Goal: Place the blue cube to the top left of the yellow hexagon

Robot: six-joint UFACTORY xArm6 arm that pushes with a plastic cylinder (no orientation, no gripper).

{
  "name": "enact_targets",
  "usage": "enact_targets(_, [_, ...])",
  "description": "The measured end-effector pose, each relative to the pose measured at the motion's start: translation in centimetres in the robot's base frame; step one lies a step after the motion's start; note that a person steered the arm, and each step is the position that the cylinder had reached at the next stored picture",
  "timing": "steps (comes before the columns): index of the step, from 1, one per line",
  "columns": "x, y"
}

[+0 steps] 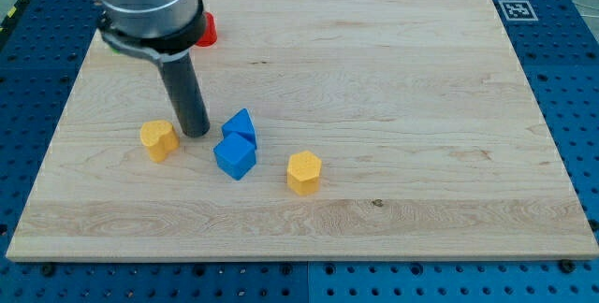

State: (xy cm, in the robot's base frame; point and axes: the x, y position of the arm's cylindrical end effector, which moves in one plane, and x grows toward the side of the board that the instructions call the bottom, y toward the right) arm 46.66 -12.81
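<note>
My tip [197, 134], a bare rod with no fingers to spread or pinch, sits just left of the blue cube [234, 156], which already lies left of the yellow hexagon [304, 172].

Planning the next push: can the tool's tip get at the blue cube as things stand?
Probably yes. My tip sits just to the view's left of the blue cube, with bare board between them. The other blue block touches the cube's top side, and may get shoved along.
</note>
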Motion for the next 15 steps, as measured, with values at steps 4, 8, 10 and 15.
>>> enact_targets(4, [4.4,1.0])
enact_targets(8, [4.8,5.8])
enact_targets(10, [5.1,6.7])
enact_targets(15, [9.5,3.2])
